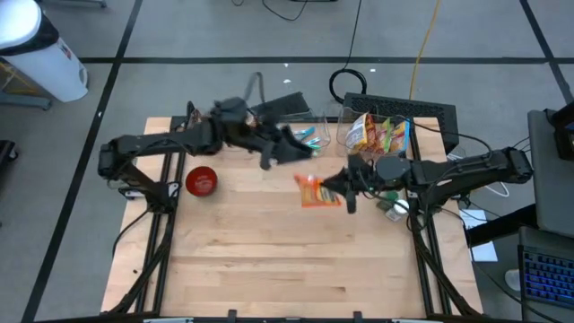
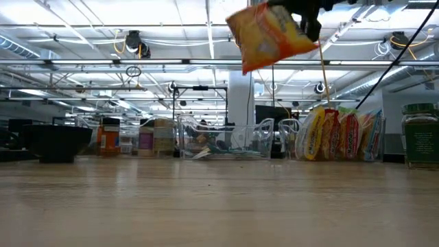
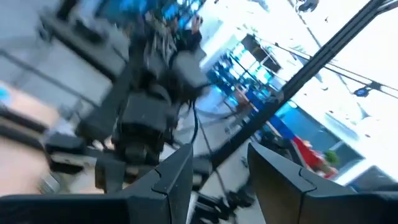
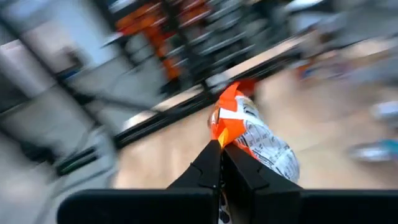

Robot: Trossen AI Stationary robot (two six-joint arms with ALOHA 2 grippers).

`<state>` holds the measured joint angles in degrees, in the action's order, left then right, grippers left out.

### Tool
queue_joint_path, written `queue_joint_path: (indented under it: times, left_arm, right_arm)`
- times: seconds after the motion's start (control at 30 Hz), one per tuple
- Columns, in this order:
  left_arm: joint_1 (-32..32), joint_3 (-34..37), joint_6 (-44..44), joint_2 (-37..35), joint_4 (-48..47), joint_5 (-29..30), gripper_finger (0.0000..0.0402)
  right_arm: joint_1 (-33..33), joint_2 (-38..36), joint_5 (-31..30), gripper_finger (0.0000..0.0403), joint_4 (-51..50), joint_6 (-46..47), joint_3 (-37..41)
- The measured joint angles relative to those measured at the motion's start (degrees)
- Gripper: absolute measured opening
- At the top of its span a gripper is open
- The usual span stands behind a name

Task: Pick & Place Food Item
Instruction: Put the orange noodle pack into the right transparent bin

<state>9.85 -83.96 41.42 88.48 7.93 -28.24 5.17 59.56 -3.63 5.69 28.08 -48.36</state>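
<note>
The right gripper (image 1: 345,190), fingers pinched shut on one end of the orange snack bag (image 1: 315,191), holds it aloft, long axis tilted; the left gripper (image 1: 300,149) stands part open, empty.

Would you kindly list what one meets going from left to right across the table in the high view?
Red bowl → left end effector → orange snack bag held by the right end effector → bin of snack bags.

An orange snack bag (image 1: 315,191), crinkled with a pale printed back, hangs tilted in the air just right of frame centre, well clear of the counter (image 1: 269,260).
</note>
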Motion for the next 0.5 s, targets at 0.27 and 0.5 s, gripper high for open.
queue_joint_path:
  times: [0.27, 0.5]
  left_arm:
    - [6.4, 0.0, -15.1, -10.1, -11.1, 2.8, 0.0159]
    - [11.5, 0.0, -27.6, -16.7, -20.5, 7.8, 0.0159]
  right_arm:
    - [-1.2, 0.6, -30.5, 0.0000, 2.5, -0.1, 0.0]
    - [-3.4, 0.7, -52.2, 0.0000, 10.1, -3.2, 0.0]
